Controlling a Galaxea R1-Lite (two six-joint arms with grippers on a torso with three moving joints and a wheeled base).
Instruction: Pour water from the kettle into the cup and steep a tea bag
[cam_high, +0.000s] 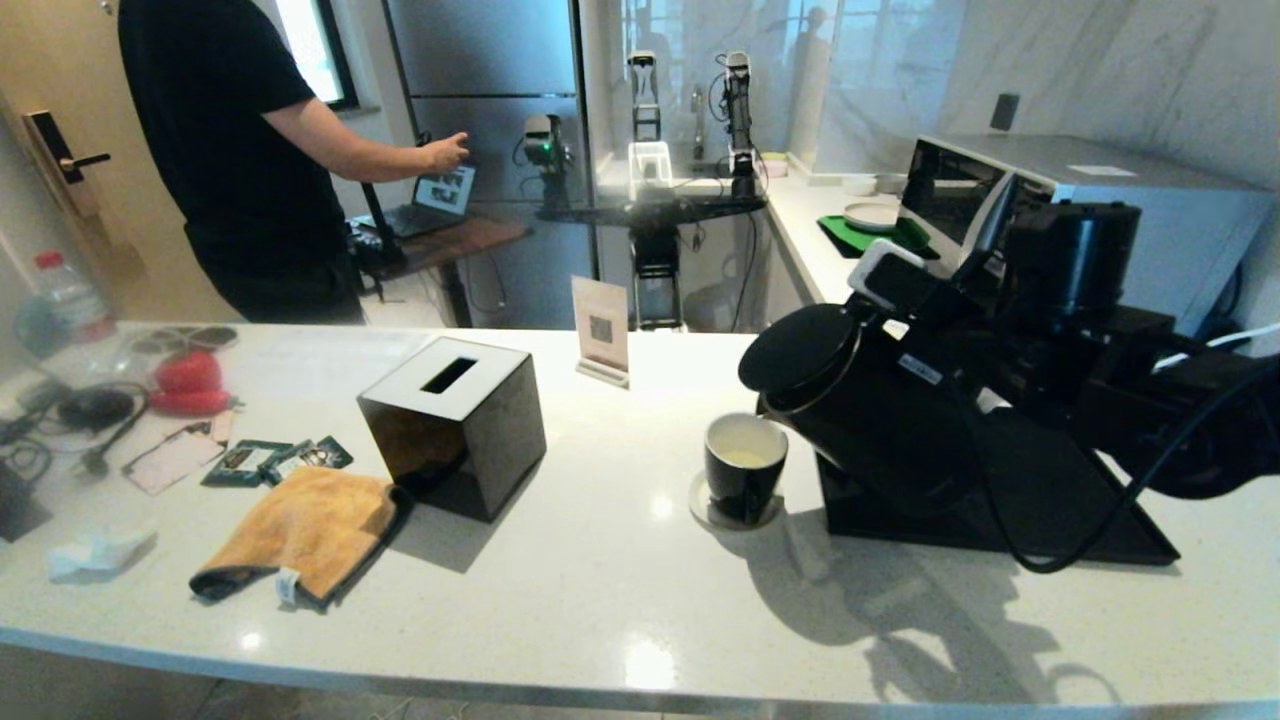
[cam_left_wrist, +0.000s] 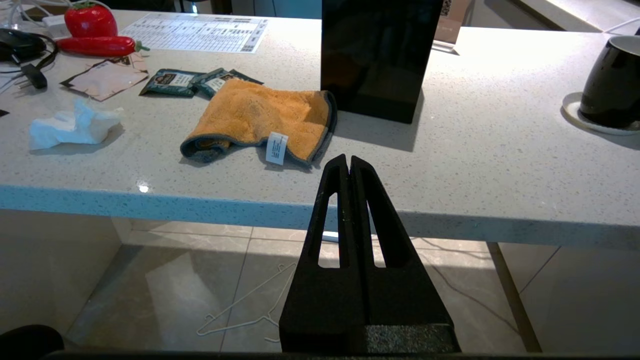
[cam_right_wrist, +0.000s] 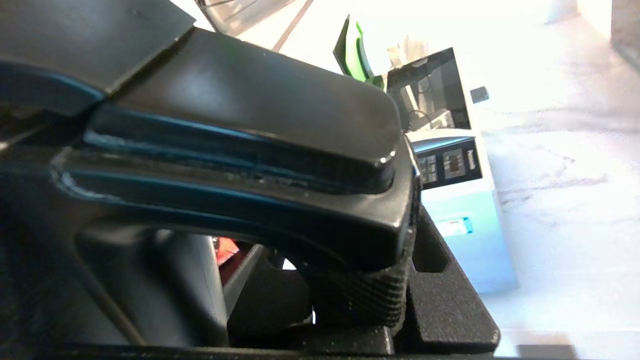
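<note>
The matte black kettle (cam_high: 870, 400) hangs tilted over its black base, spout down at the rim of the small black cup (cam_high: 745, 465). The cup stands on a white saucer (cam_high: 700, 505), and pale yellowish water (cam_high: 743, 457) shows in its white inside. My right gripper (cam_right_wrist: 360, 300) is shut on the kettle's ribbed handle, which fills the right wrist view together with the kettle body (cam_right_wrist: 250, 125). My left gripper (cam_left_wrist: 348, 162) is parked shut and empty above the counter's front edge, with the cup (cam_left_wrist: 612, 82) far off to its right. The dark green packets at the far left look to be the tea bags.
A black tissue box (cam_high: 455, 425) and an orange cloth (cam_high: 305, 530) lie left of the cup. Dark green packets (cam_high: 275, 460), red toy vegetables (cam_high: 187, 383) and cables sit at the far left. A card stand (cam_high: 601, 330) is behind. A person (cam_high: 250, 150) stands beyond the counter.
</note>
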